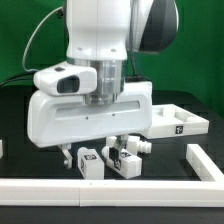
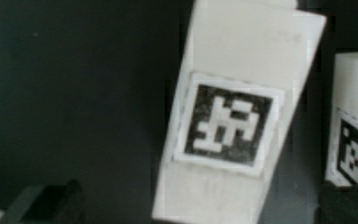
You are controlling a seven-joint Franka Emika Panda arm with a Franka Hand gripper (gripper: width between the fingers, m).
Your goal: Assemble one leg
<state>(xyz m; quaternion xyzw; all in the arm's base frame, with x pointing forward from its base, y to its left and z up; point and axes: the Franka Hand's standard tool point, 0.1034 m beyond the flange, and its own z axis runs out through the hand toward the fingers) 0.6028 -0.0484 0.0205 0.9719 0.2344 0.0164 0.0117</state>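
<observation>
A white leg with a black-and-white tag lies on the black table, close in front of the arm. A second leg lies just to the exterior view's right of it, its peg pointing back. My gripper hangs low over the first leg, jaws apart with a finger on either side of it, not touching it. In the wrist view that leg fills the middle, and the second leg shows at the edge. One dark fingertip stands clear of the leg. My gripper is open.
The large flat white rimmed panel lies behind the gripper on the exterior view's right. A white L-shaped wall runs along the front and up the right side. A green backdrop stands behind.
</observation>
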